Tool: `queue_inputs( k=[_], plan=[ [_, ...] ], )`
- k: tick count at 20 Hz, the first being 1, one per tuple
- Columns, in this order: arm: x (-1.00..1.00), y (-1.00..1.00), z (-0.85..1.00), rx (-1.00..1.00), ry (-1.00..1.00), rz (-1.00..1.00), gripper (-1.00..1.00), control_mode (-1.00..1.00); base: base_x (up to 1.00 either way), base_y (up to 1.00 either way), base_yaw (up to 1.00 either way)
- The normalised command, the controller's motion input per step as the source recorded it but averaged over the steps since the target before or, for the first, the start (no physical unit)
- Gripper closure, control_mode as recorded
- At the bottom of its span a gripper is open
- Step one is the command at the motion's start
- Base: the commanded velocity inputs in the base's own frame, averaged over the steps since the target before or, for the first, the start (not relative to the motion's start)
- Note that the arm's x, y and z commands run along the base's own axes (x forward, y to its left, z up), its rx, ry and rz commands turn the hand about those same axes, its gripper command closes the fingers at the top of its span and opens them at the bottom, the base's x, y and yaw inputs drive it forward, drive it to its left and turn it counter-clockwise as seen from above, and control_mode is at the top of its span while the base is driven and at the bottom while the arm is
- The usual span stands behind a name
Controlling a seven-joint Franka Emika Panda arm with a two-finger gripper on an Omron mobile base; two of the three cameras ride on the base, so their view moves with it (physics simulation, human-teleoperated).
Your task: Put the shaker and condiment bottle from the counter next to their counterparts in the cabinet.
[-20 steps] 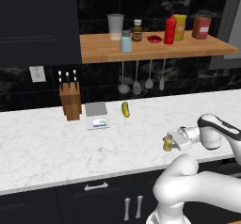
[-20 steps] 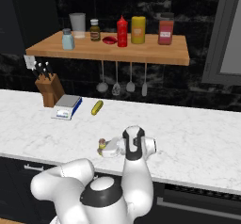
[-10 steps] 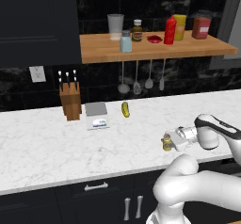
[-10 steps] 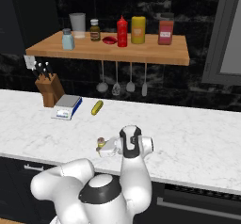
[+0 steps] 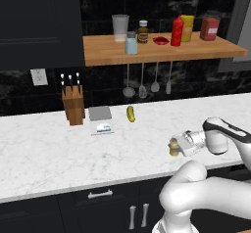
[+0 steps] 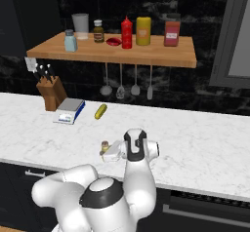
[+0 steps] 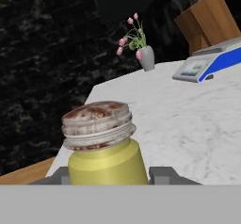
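Shaker (image 7: 106, 148) in end effector (image 5: 177, 145); vase (image 7: 146, 57), scale (image 7: 207, 64) beyond.

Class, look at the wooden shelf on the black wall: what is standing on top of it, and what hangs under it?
On the shelf: a glass, pale blue shaker, brown jar, red dish, red bottle, yellow bottle, red jar. Below hang utensils; their hooks are hidden.

Since a second ago, your gripper (image 5: 175, 146) has closed its fingers around the shaker (image 5: 173, 147) on the counter (image 5: 49, 153).
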Motion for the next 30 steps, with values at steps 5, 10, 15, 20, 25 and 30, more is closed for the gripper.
queue_inputs(
  k=[5, 10, 15, 20, 25, 30],
  plan=[
    [0.0, 0.02, 0.6, 0.0, -0.04, 0.0, 1.0, -1.0, 0.0, 0.0, 0.0],
    [0.0, 0.13, 0.72, 0.0, -0.03, -0.03, 1.0, -1.0, 0.0, 0.0, 0.0],
    [0.02, 0.39, 0.72, 0.0, 0.0, -0.06, 1.0, -1.0, 0.0, 0.0, 0.0],
    [0.0, 0.48, 0.73, 0.0, 0.0, -0.06, 1.0, -1.0, 0.0, 0.0, 0.0],
    [0.0, 0.47, 0.75, 0.0, -0.02, -0.07, 1.0, -1.0, 0.0, 0.0, 0.0],
    [0.0, 0.46, 0.74, 0.0, -0.05, -0.08, 1.0, -1.0, 0.0, 0.0, 0.0]
  ],
)
